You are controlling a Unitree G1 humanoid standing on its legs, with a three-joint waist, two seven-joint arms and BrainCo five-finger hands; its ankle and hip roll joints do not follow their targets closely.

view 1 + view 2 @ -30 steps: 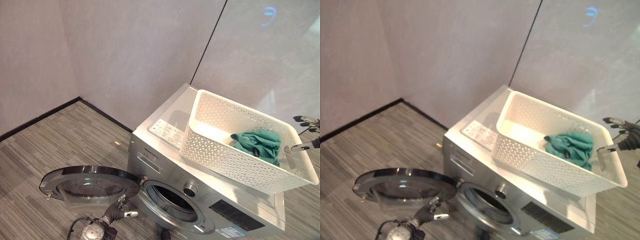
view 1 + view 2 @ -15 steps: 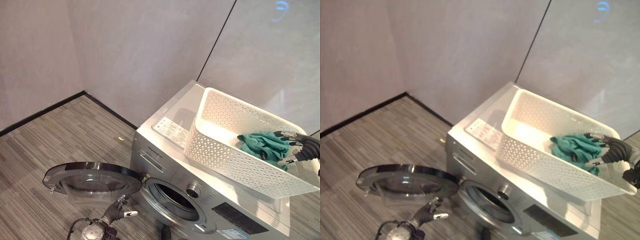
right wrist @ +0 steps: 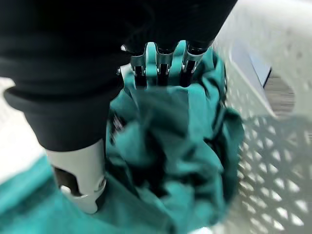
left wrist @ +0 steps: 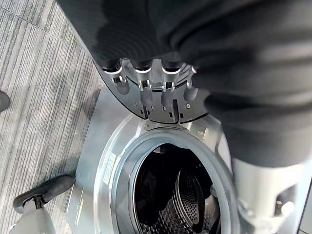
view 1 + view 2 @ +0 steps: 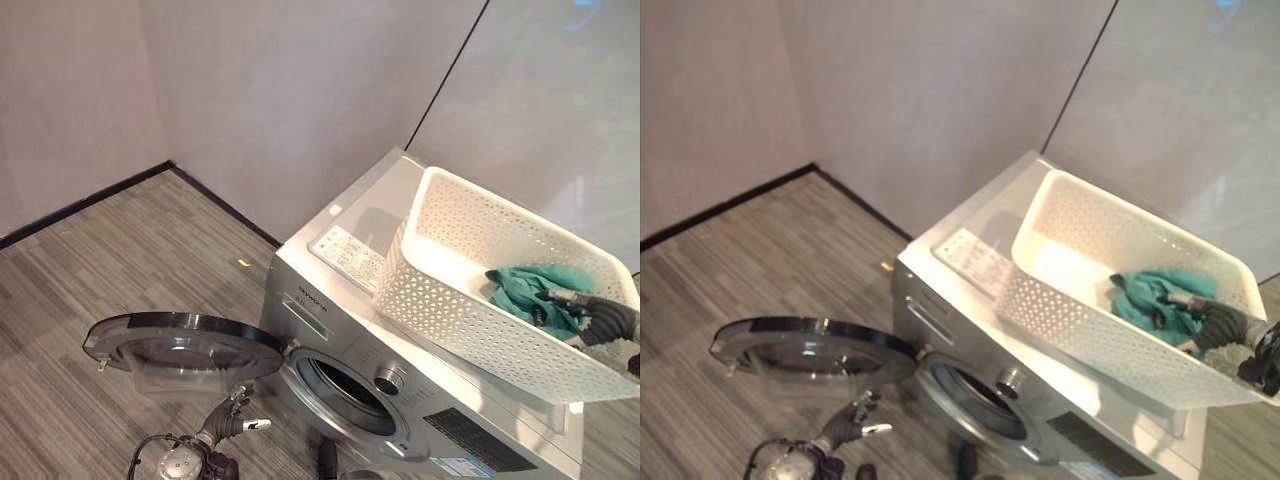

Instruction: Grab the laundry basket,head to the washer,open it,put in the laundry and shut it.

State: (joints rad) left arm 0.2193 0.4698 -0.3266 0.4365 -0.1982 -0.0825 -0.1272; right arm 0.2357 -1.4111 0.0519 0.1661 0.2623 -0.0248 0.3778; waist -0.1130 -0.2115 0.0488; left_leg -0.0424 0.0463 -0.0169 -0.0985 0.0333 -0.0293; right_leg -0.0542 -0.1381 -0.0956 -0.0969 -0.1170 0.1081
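While the washer (image 5: 400, 380) stands with its door (image 5: 185, 345) swung wide and the drum bare, the white basket (image 5: 450, 300) rests on its top with the teal laundry (image 5: 530, 290) inside. A second ago the right hand (image 5: 1215, 322) hung past the basket's rim; now it has come down onto the cloth, fingers (image 3: 158, 66) still spread over the folds, so the lift-out looks next. The left hand (image 5: 235, 425) hangs relaxed by the door.
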